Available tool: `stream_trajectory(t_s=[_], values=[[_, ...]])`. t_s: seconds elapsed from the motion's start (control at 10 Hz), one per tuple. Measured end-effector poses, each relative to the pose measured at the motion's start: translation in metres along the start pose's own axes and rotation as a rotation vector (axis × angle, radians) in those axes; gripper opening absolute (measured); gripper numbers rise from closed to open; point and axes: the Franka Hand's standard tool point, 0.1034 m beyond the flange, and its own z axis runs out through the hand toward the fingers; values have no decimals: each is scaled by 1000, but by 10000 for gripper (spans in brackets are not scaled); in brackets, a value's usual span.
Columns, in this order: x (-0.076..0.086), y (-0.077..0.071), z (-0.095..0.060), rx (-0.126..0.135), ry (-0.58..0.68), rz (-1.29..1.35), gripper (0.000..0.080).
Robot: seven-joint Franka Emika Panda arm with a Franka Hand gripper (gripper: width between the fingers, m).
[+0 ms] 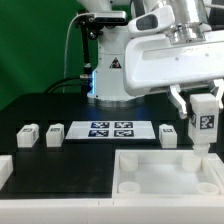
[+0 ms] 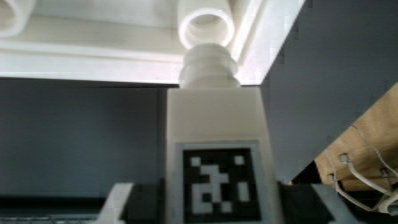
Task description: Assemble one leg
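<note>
My gripper (image 1: 203, 108) is shut on a leg (image 1: 203, 122), a white block with a black-and-white marker, held upright with its threaded tip down. The tip hangs just above the far right corner of the white tray-like part (image 1: 150, 185). In the wrist view the leg (image 2: 221, 130) fills the middle between my fingers (image 2: 132, 203), and its threaded tip (image 2: 208, 66) points at a round hole (image 2: 206, 22) in the tray (image 2: 89, 40). The tip looks close to the hole, not inside it. Three more legs lie on the table (image 1: 27, 133), (image 1: 54, 133), (image 1: 168, 133).
The marker board (image 1: 110, 129) lies flat between the loose legs. The robot base (image 1: 110, 70) stands behind it. Another white part (image 1: 4, 168) sits at the exterior view's left edge. A green backdrop stands behind the black table.
</note>
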Motion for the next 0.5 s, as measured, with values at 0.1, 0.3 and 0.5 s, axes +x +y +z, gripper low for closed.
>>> stream_trajectory(t_s=[0.1, 0.3, 0.5], values=[[0, -5, 6, 3, -2, 9, 290], [-10, -6, 21, 5, -20, 12, 290], [-15, -5, 27, 7, -30, 13, 290]])
